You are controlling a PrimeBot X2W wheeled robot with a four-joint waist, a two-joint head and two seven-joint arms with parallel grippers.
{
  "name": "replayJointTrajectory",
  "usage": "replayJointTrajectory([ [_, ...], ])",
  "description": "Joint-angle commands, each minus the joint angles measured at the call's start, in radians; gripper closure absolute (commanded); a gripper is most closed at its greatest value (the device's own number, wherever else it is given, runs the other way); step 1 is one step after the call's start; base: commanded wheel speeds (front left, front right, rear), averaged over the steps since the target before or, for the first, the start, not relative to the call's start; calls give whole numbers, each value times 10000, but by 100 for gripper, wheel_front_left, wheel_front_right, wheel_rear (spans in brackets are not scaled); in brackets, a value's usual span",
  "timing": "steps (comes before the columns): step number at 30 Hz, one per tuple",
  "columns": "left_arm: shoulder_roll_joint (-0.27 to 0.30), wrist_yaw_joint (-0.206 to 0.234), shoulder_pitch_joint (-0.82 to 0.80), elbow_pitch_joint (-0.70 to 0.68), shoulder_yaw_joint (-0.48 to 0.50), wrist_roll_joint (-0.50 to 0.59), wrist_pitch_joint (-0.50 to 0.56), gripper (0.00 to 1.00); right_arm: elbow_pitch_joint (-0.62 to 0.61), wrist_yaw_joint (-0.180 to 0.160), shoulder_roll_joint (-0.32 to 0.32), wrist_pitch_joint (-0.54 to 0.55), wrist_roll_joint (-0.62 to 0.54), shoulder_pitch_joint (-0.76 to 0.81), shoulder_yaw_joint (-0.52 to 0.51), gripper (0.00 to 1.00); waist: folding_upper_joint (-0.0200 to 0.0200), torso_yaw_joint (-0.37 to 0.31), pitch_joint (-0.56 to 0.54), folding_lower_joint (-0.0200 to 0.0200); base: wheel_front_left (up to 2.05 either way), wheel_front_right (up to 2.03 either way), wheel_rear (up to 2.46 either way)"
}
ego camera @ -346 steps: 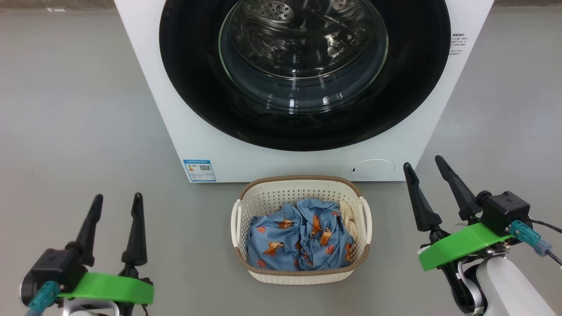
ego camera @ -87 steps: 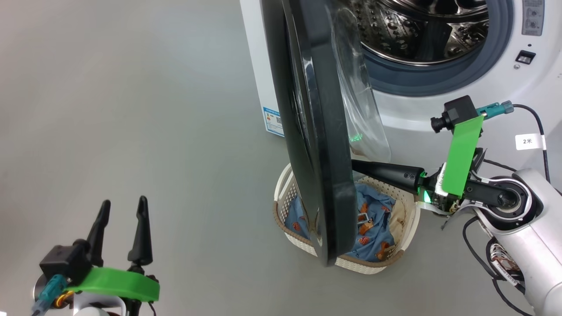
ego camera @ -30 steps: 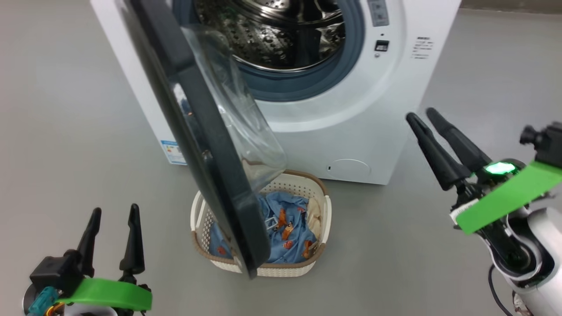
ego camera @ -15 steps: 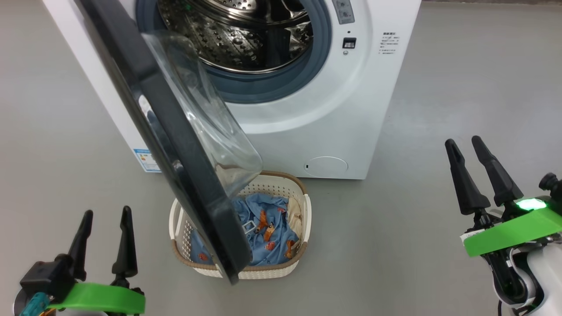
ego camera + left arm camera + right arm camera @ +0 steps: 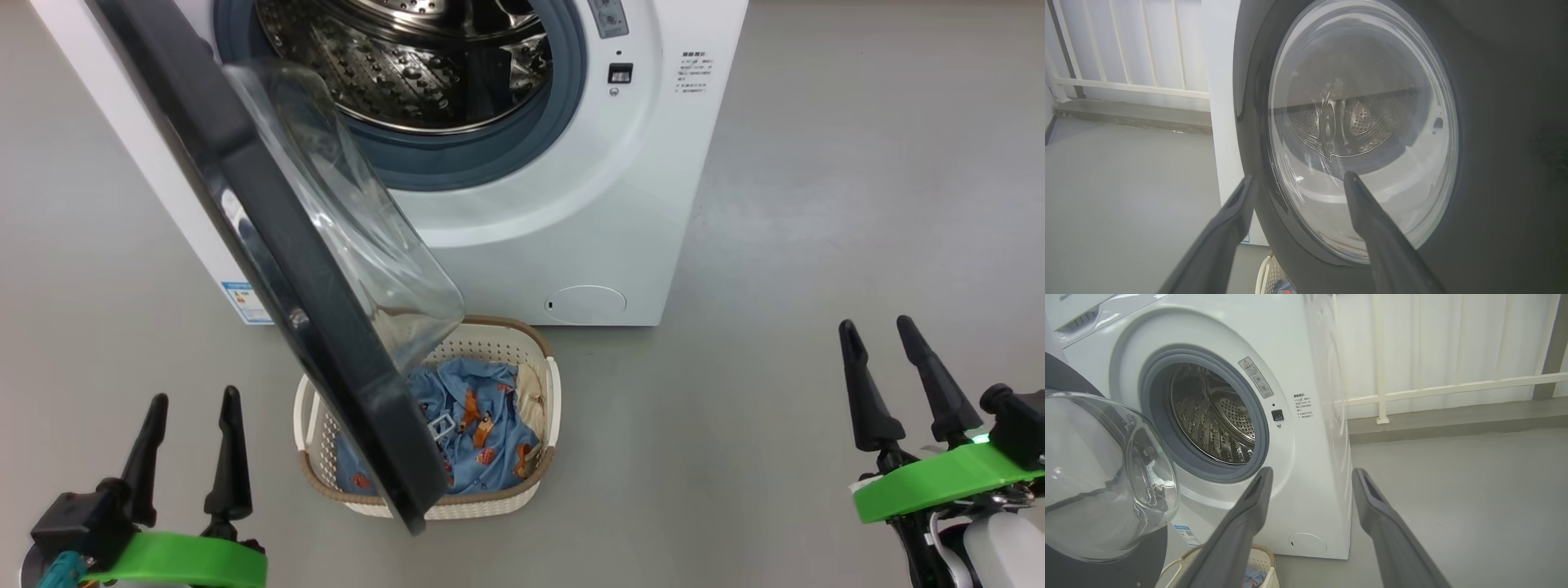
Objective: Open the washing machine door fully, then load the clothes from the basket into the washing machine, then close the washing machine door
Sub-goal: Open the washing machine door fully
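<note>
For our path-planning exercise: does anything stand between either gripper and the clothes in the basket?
Yes, on the left. The half-open door hangs over the left part of the basket, between the left gripper and the clothes. Between the right gripper and the basket lies bare floor; nothing visible blocks that side.

Door (image 5: 1494, 122) seen from outside: black rim around clear glass (image 5: 1372, 212), drum (image 5: 1359, 122) glimpsed through it. Left gripper (image 5: 1299, 175) pointed at door, fingers spread, nothing gripped. Washer side (image 5: 1220, 102) seen left of door, basket corner (image 5: 1267, 277) below, railing (image 5: 1126, 85) beyond floor (image 5: 1126, 204).
</note>
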Motion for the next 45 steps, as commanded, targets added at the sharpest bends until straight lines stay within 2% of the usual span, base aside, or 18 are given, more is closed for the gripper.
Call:
replayJointTrajectory([
  [1, 218, 8, -150, -318, 355, 45, -65, 0, -129, 58, -96, -80, -166, -96, 186, 0, 0, -16, 20, 0, 0, 0, 0],
  [16, 148, 8, -223, -353, 309, 114, -65, 0, 132, 58, 31, -81, -543, -322, 84, 0, 0, 98, 68, 0, 0, 0, 0],
  [45, 46, 8, -104, -347, 341, 173, -65, 0, 441, 58, 62, -82, -551, -335, 182, 0, 0, 101, -111, 0, 0, 0, 0],
])
